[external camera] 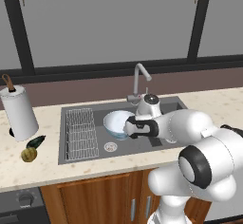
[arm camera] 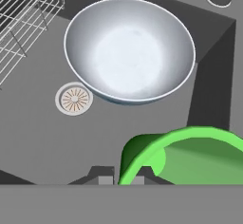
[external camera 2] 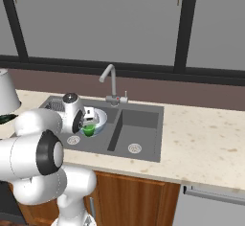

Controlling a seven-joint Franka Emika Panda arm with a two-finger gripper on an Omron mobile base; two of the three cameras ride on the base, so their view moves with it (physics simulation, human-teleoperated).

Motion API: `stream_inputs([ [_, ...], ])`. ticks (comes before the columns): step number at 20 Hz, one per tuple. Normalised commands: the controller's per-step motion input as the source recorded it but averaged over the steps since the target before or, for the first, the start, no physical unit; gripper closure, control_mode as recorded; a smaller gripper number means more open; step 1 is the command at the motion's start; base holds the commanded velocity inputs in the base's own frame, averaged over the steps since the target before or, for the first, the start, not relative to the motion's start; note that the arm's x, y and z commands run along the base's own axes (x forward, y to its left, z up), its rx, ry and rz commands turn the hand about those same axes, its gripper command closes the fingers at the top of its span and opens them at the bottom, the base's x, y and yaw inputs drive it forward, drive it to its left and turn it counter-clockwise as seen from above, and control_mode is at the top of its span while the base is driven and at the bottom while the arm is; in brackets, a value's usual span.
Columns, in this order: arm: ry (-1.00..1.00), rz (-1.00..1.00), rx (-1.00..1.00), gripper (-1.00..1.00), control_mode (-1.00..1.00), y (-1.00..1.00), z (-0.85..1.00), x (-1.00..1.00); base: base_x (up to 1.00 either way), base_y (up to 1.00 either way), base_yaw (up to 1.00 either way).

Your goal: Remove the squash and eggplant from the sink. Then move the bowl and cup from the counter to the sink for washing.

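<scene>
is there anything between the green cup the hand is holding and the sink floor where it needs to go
Mostly clear. The hand is shut on the cup over the left basin of the sink. The bowl already sits in that basin, next to the drain; bare basin floor shows beside the bowl, so setting the cup there looks unobstructed.

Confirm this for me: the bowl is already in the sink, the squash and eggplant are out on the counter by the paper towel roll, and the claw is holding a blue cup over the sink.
One thing is off: the cup in the claw is green, not blue, as the hand view shows. The rest holds: the bowl sits in the sink, and the squash and eggplant lie on the counter by the paper towel roll.
</scene>
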Motion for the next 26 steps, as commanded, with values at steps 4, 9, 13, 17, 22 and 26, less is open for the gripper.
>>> stream_inputs([
  [4,0.0,0.02,0.0,1.0,-1.0,-0.01,-0.04,0.08,0.0,0.0,0.0],
  [9,0.0,0.02,0.0,1.0,-1.0,-0.01,-0.02,0.06,0.0,0.0,0.0],
  [13,0.02,0.01,0.0,1.0,-1.0,-0.02,0.0,0.01,0.0,0.0,0.0],
  [17,0.07,0.0,0.0,1.0,-1.0,0.0,0.0,0.02,0.0,0.0,0.0],
  [22,0.11,0.0,0.0,1.0,-1.0,0.0,0.0,0.02,0.0,0.0,0.0],
  [26,0.03,0.0,0.0,1.0,-1.0,-0.05,0.0,0.01,0.0,0.0,0.0],
])
